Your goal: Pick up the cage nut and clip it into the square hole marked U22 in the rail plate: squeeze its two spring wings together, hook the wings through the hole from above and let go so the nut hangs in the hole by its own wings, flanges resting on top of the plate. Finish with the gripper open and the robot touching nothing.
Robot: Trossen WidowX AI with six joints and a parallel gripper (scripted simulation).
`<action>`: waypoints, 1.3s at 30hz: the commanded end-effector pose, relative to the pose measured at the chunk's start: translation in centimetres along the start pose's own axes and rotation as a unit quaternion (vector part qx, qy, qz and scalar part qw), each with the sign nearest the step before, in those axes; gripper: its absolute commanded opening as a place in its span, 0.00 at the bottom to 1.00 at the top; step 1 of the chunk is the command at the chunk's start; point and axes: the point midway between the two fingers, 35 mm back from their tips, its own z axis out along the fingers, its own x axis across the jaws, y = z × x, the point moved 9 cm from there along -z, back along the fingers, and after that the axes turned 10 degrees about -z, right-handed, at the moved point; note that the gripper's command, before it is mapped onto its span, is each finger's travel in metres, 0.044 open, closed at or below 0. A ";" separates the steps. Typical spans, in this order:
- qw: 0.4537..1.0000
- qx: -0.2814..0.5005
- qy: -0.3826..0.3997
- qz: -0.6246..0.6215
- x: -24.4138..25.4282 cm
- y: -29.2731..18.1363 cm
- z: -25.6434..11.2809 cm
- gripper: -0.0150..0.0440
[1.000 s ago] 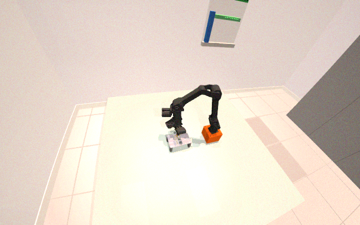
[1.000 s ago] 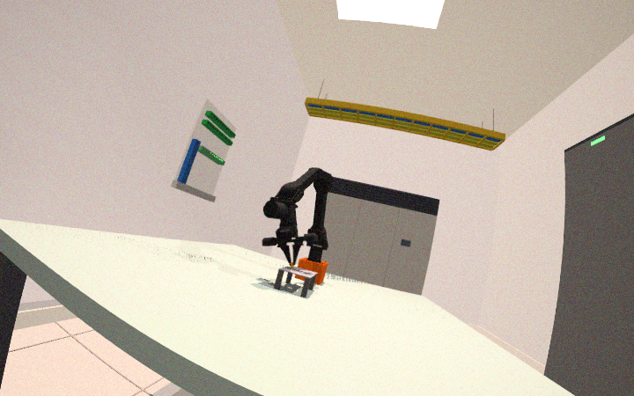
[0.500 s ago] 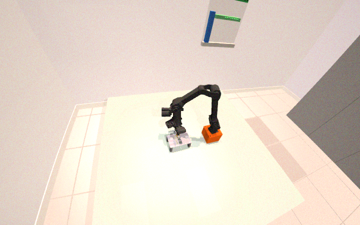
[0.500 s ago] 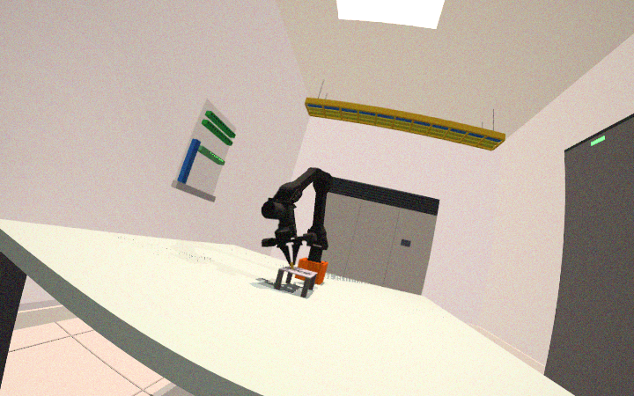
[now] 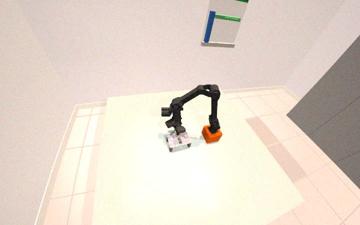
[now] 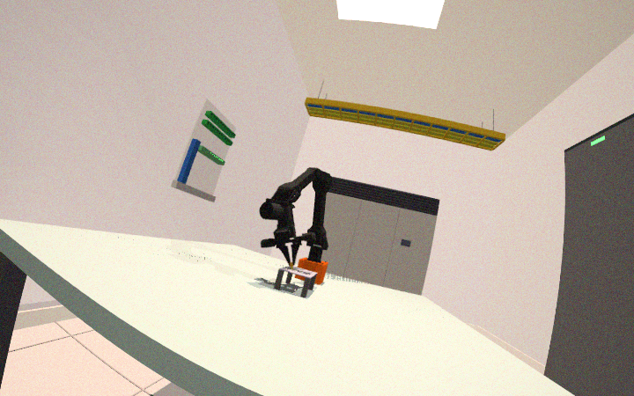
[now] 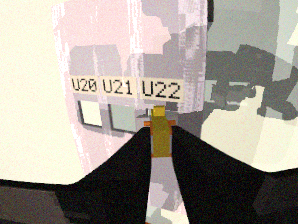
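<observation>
The gripper (image 5: 177,134) (image 6: 291,266) (image 7: 160,133) is squeezing the cage nut (image 6: 291,265) (image 7: 161,136) by U22. Probably it should align the wings squarely, then lower gently before releasing.

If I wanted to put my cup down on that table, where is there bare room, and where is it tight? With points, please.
Judging by eye, the broad stretch between the little stand (image 5: 183,142) (image 6: 306,272) and the table's near edge looks roomy. Crowded: the stand's top, where the gripper (image 5: 177,135) (image 6: 291,266) (image 7: 160,133) works, and the narrow gap to the orange block (image 5: 211,138) (image 6: 320,269).

U20; U21; U22 on rail plate (image 5: 183,143) (image 6: 307,272) (image 7: 105,30)
</observation>
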 end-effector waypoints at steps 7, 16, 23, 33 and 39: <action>1.000 -0.002 0.007 -0.001 -0.3 0.1 -0.1 0.30; 1.000 -0.004 0.013 -0.001 -0.5 0.0 -0.1 0.30; 1.000 -0.004 0.016 -0.001 -0.6 0.0 -0.1 0.30; 1.000 -0.005 0.023 -0.001 -0.8 -0.1 -0.1 0.30; 1.000 -0.006 0.029 -0.001 -1.1 -0.1 -0.1 0.30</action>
